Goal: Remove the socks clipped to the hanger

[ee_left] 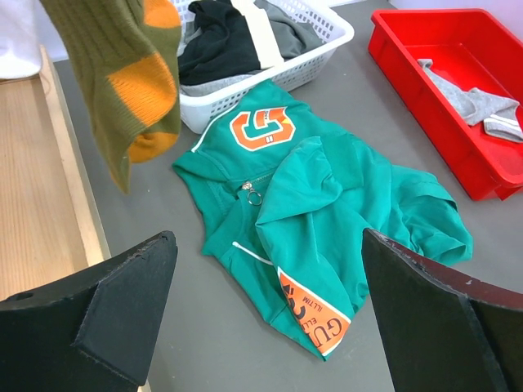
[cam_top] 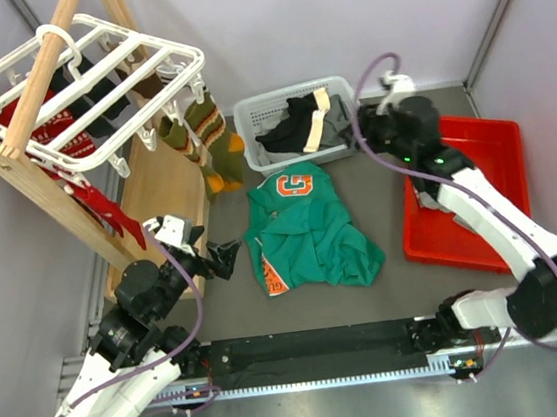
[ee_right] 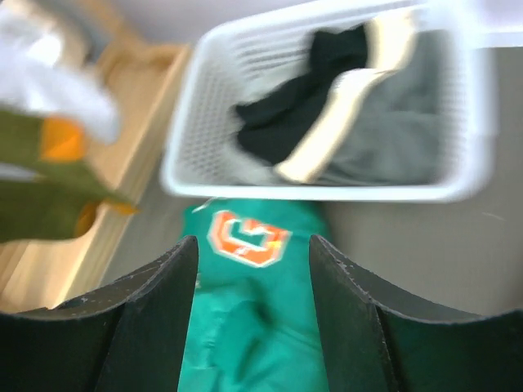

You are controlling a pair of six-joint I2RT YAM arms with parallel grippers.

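Observation:
The white slatted hanger [cam_top: 93,79] hangs on the wooden rack at the back left. Green-brown-orange striped socks [cam_top: 205,136] dangle from its near-right clips, and red patterned socks [cam_top: 78,141] and dark ones hang under the frame. One striped sock shows close in the left wrist view [ee_left: 131,82] and blurred in the right wrist view [ee_right: 49,188]. My left gripper [cam_top: 219,258] is open and empty, raised beside the rack's base, below the striped socks [ee_left: 270,318]. My right gripper [cam_top: 361,124] is open and empty at the basket's right end [ee_right: 253,310].
A pale wooden A-frame rack [cam_top: 46,195] holds the hanger. A white basket [cam_top: 248,121] holds black and cream garments. A green shirt with orange print [cam_top: 306,230] lies on the table. A red tray [cam_top: 493,144] at the right holds a grey sock [ee_left: 482,106].

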